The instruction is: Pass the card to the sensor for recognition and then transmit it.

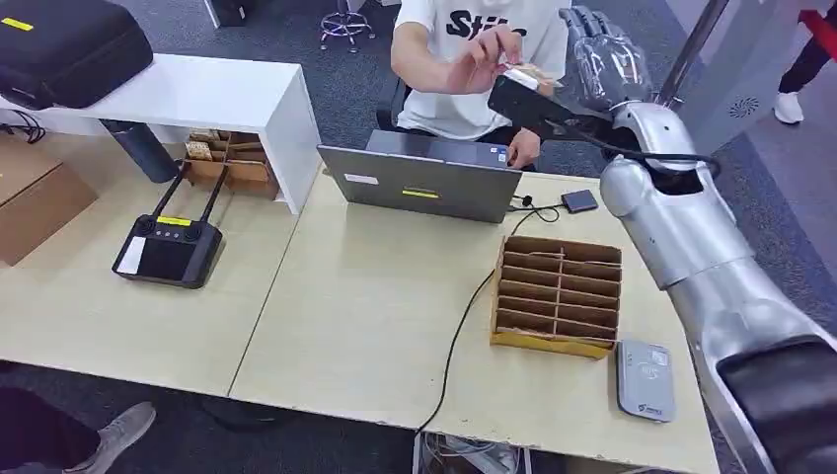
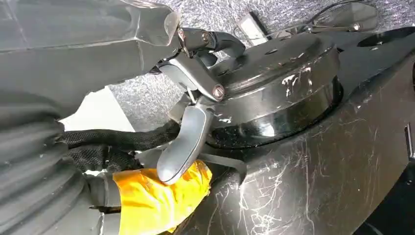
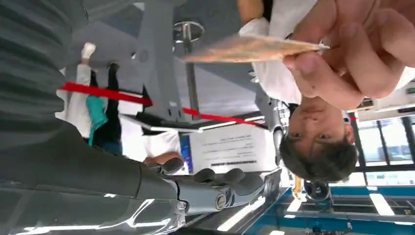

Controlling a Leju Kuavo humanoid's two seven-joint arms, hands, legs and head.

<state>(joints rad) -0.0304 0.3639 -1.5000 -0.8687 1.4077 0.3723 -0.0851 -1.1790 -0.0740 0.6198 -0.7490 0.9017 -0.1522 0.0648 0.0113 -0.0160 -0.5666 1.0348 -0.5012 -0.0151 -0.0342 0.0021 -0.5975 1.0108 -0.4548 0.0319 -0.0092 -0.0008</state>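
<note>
A person seated behind the table pinches a tan card (image 1: 530, 75) in one hand (image 1: 481, 61). My right hand (image 1: 603, 51) is raised just right of that card, fingers spread, holding nothing. In the right wrist view the card (image 3: 247, 49) sits edge-on in the person's fingers (image 3: 342, 63), well apart from my fingers (image 3: 220, 185). The grey card sensor (image 1: 646, 379) lies flat at the table's front right corner. My left hand (image 2: 188, 98) hangs beside my body with nothing in it.
A cardboard box with slotted dividers (image 1: 558, 294) stands just left of the sensor. A grey laptop (image 1: 419, 183) and a small black device (image 1: 579, 200) sit at the table's far edge. A black controller (image 1: 168, 247) lies on the left. A cable (image 1: 459, 331) crosses the tabletop.
</note>
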